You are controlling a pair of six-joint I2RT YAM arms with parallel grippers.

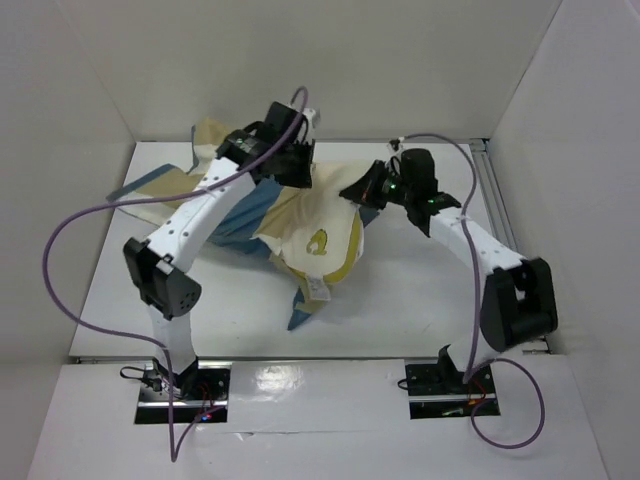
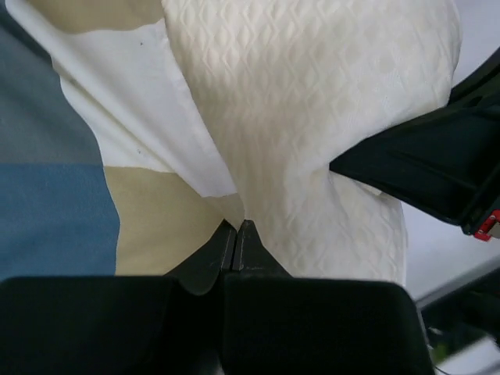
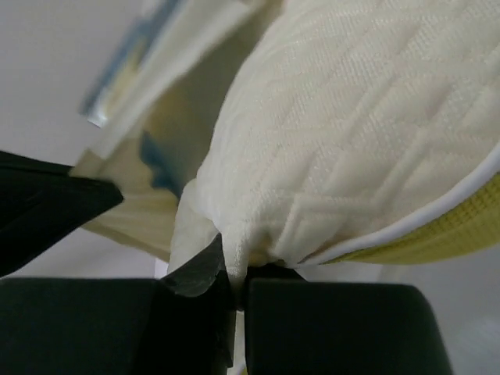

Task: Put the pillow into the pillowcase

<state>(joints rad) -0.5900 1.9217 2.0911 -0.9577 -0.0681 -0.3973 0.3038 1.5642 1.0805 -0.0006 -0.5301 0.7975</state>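
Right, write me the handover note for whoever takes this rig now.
Grippers: left gripper is shut at the line where the pillowcase meets the pillow; whether it pinches cloth is unclear. The right gripper is shut on a fold of the pillow's quilted cover.
Things: the pillow lies over the crumpled pillowcase, yellow emblem exposed.
Done: both arms are at the fabric.
To do: get the pillow fully inside.

pillowcase [image 1: 245,225]: partly under left arm [image 1: 200,215] | pillow [image 2: 312,117]: cropped | emblem [image 1: 318,241]: perhaps blurred
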